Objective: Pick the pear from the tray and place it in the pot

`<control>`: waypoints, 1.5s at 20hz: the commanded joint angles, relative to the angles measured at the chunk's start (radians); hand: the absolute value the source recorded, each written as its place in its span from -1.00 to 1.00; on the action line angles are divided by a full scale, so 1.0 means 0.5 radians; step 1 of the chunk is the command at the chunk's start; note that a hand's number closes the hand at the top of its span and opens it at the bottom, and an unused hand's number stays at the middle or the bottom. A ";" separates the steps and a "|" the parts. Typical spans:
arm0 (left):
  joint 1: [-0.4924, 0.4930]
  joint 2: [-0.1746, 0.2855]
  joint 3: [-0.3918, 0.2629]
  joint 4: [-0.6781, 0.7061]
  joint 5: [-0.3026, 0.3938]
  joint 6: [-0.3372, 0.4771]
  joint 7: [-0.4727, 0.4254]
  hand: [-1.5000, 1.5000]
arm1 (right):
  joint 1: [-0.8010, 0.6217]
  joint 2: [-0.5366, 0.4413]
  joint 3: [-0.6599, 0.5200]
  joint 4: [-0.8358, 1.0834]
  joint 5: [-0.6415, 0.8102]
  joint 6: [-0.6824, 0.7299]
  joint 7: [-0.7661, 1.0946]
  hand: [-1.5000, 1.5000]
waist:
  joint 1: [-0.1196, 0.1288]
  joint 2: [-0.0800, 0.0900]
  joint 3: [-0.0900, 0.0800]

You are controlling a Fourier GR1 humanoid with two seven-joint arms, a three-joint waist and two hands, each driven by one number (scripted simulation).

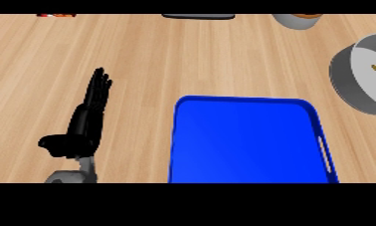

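Tray [246,140] blue, L hand [83,124] beside it, fingers straight

The robot's body is seen in the lower left of the frame. The left hand [82,125] is black throughout, and a faint sheen is caught along its edges. Its fingers [98,88] are shown as long, slender, segmented bars, set so closely together that they are read almost as one narrow blade tapering towards the tips. A shorter thumb [51,144], thick and blunt, is seen at the hand's left side. Below the hand, a short forearm [70,174] is cut by the frame's lower edge; it is grey, smooth and rounded, lighter on top and darker where shaded.
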 commanded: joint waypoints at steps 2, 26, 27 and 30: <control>-0.028 -0.014 -0.049 -0.080 -0.033 0.014 0.073 0.00 | -0.134 -0.028 0.015 0.450 0.050 0.063 -0.133 -1.00 | 0.029 0.013 0.022; -0.015 -0.012 -0.010 -0.067 0.000 -0.017 0.044 0.00 | -0.211 -0.363 -0.950 0.857 -1.012 0.778 -0.629 -1.00 | 0.018 0.027 0.031; -0.024 -0.007 0.020 -0.035 -0.006 -0.001 0.010 0.00 | -0.198 -0.371 -0.969 0.863 -1.035 0.827 -0.655 -1.00 | 0.011 0.026 0.030; 0.027 -0.031 -0.030 -0.057 -0.035 0.004 -0.014 0.00 | -0.085 -0.426 -0.978 0.860 -1.044 0.930 -0.768 -1.00 | 0.004 0.023 0.033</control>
